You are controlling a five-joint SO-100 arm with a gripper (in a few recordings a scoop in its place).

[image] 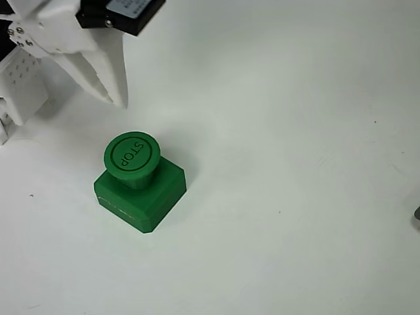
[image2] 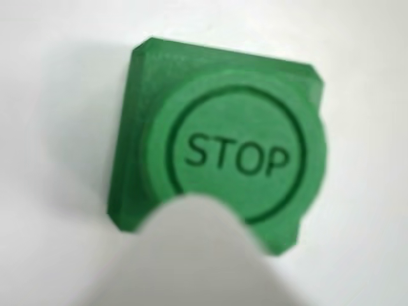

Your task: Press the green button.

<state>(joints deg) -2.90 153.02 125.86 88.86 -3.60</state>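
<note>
Sitting left of centre on white table (image: 295, 131): round matte green button (image: 132, 155); hovering upper left, white plastic gripper (image: 118, 100), jaw state unclear.

Green button (image: 133, 157), darker "STOP" ring; white claw (image: 111, 92); white table (image: 295, 164).

bare table (image: 295, 98) all around green button (image: 132, 156), cap unobstructed

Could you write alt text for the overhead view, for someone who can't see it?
A green button with "STOP" on its round cap sits on a square green base on a white table. A white robot gripper points down toward it from the upper left, its tip just short of the cap.
</note>
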